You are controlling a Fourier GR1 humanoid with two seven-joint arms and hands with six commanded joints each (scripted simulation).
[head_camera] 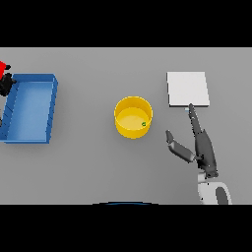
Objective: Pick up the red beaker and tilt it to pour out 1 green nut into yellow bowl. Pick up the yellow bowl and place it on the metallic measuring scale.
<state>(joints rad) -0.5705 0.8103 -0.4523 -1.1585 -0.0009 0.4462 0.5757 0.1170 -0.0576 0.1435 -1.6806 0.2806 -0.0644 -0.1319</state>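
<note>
The yellow bowl [133, 116] stands upright at the table's middle, with one green nut [143, 124] lying inside near its right wall. The metallic measuring scale [187, 88] is a pale square plate to the bowl's right and a little farther back. My right hand [202, 145] is open between them, nearer the front, fingers straight and pointing toward the scale's front edge, thumb spread toward the bowl; it touches neither. At the far left edge, the red beaker [3, 67] shows only partly, with my left hand [7, 83] dark around it.
A blue open bin [30, 107] sits at the left of the table, just right of the beaker and left hand.
</note>
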